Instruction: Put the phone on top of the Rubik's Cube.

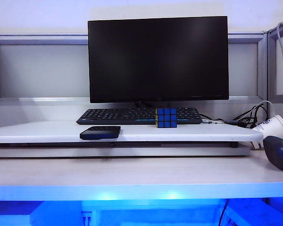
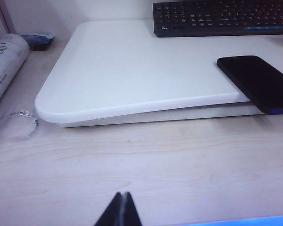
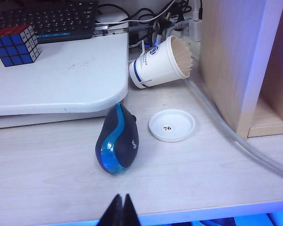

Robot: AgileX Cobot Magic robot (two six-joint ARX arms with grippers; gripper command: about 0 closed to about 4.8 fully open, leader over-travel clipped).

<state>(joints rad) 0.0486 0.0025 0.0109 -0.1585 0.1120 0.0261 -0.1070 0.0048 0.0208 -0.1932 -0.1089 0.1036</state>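
both tools pressed together, left tool point(image 2: 119, 209) near the phone point(image 2: 257, 82), right tool point(image 3: 119, 210) by the computer mouse.

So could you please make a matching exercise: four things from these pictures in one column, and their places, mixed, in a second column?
Things:
1. phone
2. Rubik's Cube
3. computer mouse
4. paper cup

Places:
A. lying on its side beside the white board's corner
B. on the wooden desk, beside a small white lid
C. flat at the white board's front edge
D. standing just in front of the keyboard

Pairs: 1-C, 2-D, 3-B, 4-A
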